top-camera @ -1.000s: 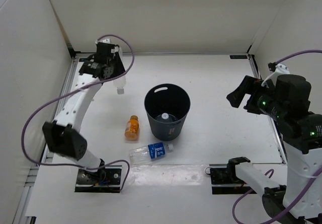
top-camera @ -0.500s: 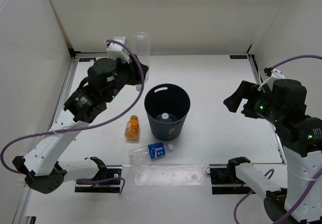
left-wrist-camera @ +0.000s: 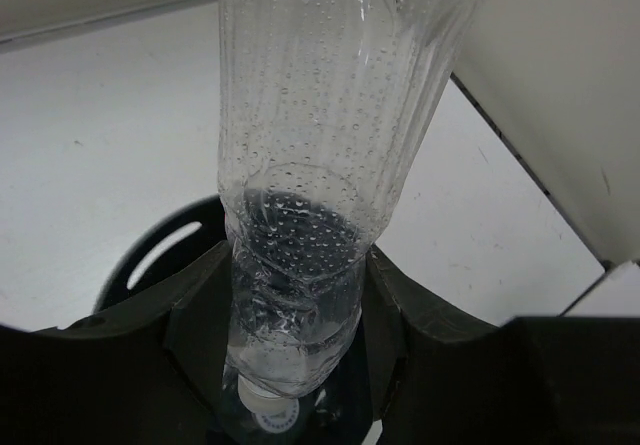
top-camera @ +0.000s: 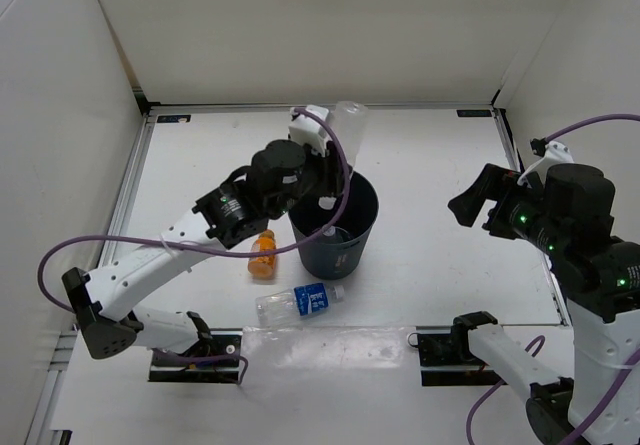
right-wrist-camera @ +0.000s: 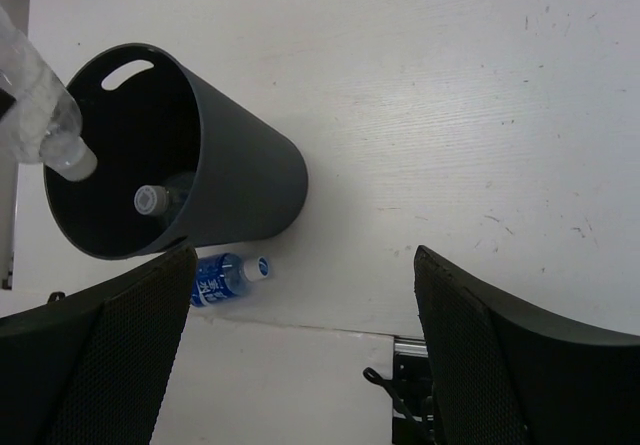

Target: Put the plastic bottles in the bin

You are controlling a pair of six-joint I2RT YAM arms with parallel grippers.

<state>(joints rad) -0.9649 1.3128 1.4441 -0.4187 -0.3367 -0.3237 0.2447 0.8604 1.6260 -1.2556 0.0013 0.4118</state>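
The dark grey bin [top-camera: 333, 255] stands mid-table; it also shows in the right wrist view [right-wrist-camera: 240, 180]. My left gripper [top-camera: 322, 177] is shut on the plain clear bottle [top-camera: 345, 130], held cap-down over the bin's far left rim; the bottle fills the left wrist view [left-wrist-camera: 325, 165] and its cap end shows in the right wrist view [right-wrist-camera: 45, 125]. One bottle [top-camera: 327, 232] lies inside the bin. The short orange bottle [top-camera: 263, 253] lies left of the bin. The blue-label bottle [top-camera: 298, 302] lies in front of it. My right gripper [top-camera: 478, 193] is open and empty, high at the right.
White walls enclose the table at the back and both sides. The arm bases [top-camera: 195, 350] and mounting plates [top-camera: 455, 350] sit at the near edge. Purple cables loop off both arms.
My left arm has swung right with the clear bottle, from the back-left corner to above the bin's rim, tipping it cap-down. The right arm has barely shifted.
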